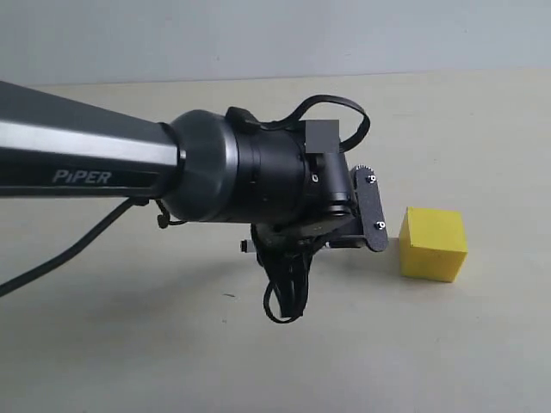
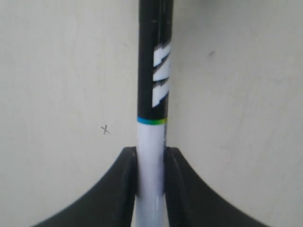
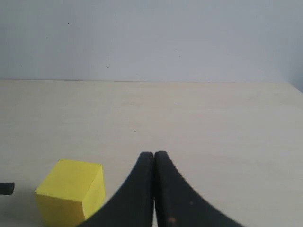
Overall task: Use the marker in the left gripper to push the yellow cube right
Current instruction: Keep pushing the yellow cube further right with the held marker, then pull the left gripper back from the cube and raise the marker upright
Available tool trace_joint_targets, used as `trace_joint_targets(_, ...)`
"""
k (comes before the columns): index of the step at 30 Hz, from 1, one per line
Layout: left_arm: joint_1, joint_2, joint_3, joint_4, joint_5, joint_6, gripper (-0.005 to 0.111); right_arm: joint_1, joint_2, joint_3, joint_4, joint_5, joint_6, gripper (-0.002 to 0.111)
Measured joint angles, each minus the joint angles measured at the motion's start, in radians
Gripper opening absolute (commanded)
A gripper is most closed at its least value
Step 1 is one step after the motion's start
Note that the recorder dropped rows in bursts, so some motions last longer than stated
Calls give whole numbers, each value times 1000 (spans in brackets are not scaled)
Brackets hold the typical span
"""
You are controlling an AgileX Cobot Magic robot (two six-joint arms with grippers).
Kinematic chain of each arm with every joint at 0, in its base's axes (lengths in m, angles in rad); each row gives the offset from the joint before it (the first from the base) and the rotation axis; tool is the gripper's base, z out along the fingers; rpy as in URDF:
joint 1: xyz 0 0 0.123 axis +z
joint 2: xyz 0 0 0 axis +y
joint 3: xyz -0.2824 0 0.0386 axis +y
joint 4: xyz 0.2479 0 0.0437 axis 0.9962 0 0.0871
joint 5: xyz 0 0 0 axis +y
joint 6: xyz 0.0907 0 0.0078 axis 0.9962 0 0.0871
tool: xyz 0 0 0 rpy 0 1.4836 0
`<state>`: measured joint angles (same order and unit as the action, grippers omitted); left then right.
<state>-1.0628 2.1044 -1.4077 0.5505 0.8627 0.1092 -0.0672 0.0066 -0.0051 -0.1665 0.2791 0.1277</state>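
The left gripper (image 2: pixel 150 158) clamps the marker (image 2: pixel 154 71) by its white barrel, just beside the yellow cube (image 1: pixel 433 243); the cube lies rightward of it in the exterior view, contact hidden.

The marker (image 2: pixel 152 94) looks like smooth plastic, its black cap and white barrel both glossy. The left claw (image 2: pixel 150 158) and right claw (image 3: pixel 154 157) are matt black. The cube (image 1: pixel 432 243) is matt yellow; at its nine o'clock the plate (image 1: pixel 372 211) looks like dull dark metal. The arm (image 1: pixel 95 159) has a satin sheen. The counter (image 1: pixel 129 344) is pale and matt.
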Motion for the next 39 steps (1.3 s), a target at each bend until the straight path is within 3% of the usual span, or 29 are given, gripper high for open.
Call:
trace_joint_targets(4,1,0,0,-9,-27,-2,0,0,0,0,0,0,2,0)
trace_joint_targets(12,-68,0,-2,-57,-217,-4,0,0,0,0,0,0,2,0)
trace_joint_targets(22,-45,0,-2,-61,-87,-19,0,0,0,0,0,0,2,0)
trace_joint_targets(31,-34,7,-11,-52,-228,-32,0,0,0,0,0,0,2,0)
trace_joint_targets(39,-27,54,-55,-42,-214,-51,0,0,0,0,0,0,2,0)
